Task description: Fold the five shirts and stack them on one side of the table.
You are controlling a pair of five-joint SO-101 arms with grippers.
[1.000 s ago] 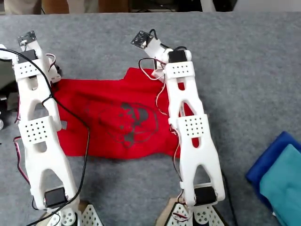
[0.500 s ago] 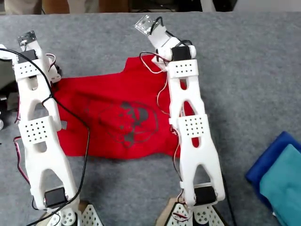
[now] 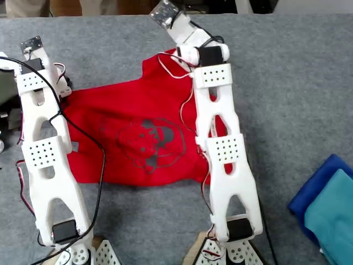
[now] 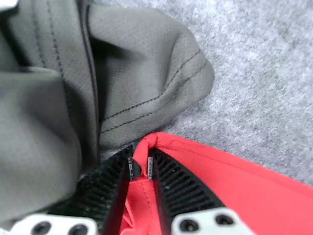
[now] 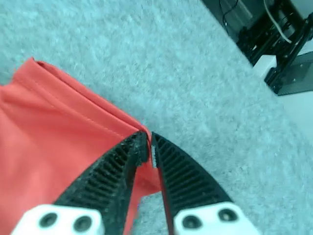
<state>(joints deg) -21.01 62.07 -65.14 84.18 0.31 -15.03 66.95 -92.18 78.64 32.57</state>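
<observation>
- Between the tips of your left pincer (image 4: 140, 168) sits a small fold of the red shirt (image 4: 230, 186). The ribbed fingers are pressed almost together on it, with only the cloth's thickness between them.
- Just past those tips, and off to one side of them, lies a rumpled grey garment (image 4: 142, 63) with dark stitching. Its edge lies right up against the pinched red corner.
- Your right pincer (image 5: 149, 147) is clamped on the same red shirt (image 5: 49, 142), gripping the stitched hem at its edge. The tips are nearly touching.
- Beyond the right pincer's tips you have bare grey desk (image 5: 146, 58), and farther off some dark equipment (image 5: 274, 34) past the desk's edge.
- Seen from the high view, the red shirt (image 3: 127, 138) lies print-up on the desk (image 3: 298, 83), spanning from one pincer to the other. Part of it is under the right arm (image 3: 220, 149), and one side reaches the left arm (image 3: 44, 149).
- The stretch of shirt running up to your right pincer is drawn into a peak towards the far edge of the desk. The corner in the left pincer stays low, near the grey garment.
- Well apart from both pincers, at the desk's near right corner, a teal cloth (image 3: 333, 212) lies over a blue one (image 3: 317, 190).
</observation>
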